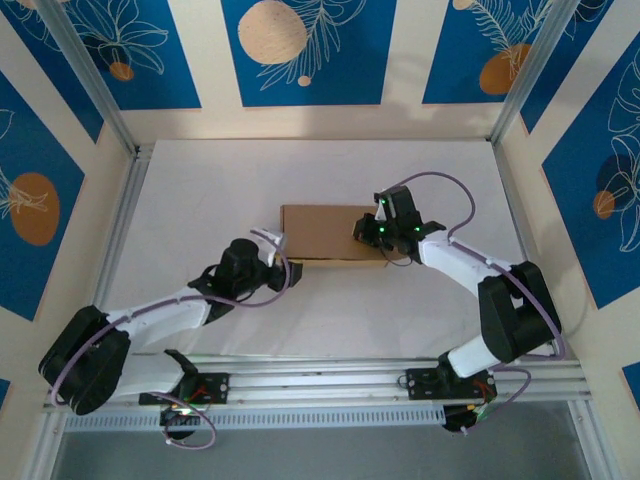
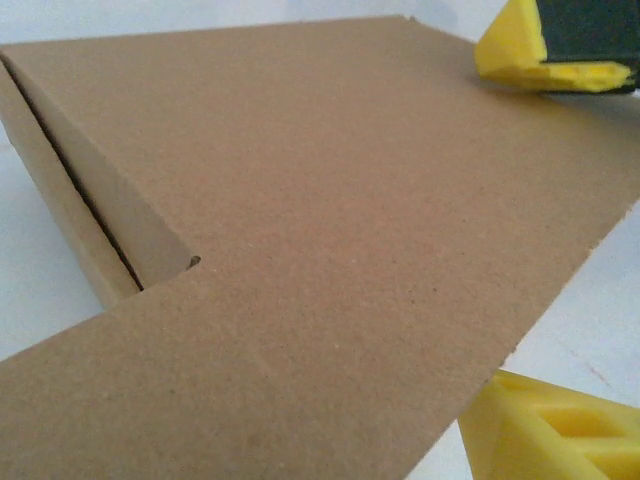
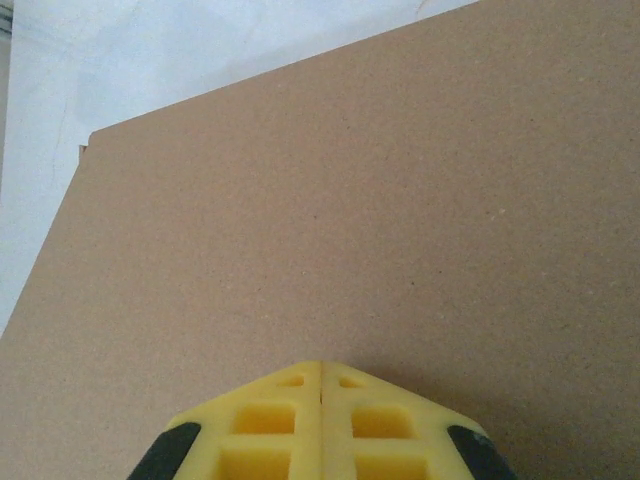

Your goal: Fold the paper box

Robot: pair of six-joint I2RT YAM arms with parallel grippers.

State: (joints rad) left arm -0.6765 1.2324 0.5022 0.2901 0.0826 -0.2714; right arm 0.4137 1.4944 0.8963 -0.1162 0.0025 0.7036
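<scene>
Yellow pads on my right gripper [image 3: 322, 365] are pressed flat together, no gap along the seam. They hold nothing, and their tip sits down on the top panel of the paper box [image 3: 350, 200].

Over on my left gripper [image 2: 475, 235] the jaws stand wide. 1 of the yellow fingers [image 2: 545, 60] is above the cardboard and the other is low by the near edge, with the brown panel running between them. I can't tell whether either one touches it. At the box's left end in that wrist view I see a side wall with a dark slit where a flap lies against it.

From the top camera, the box lies as a flat brown rectangle near the middle of the white table [image 1: 200, 190]. My left gripper is at its near-left corner, my right over its right end. The 2 arms reach in from the near edge.
</scene>
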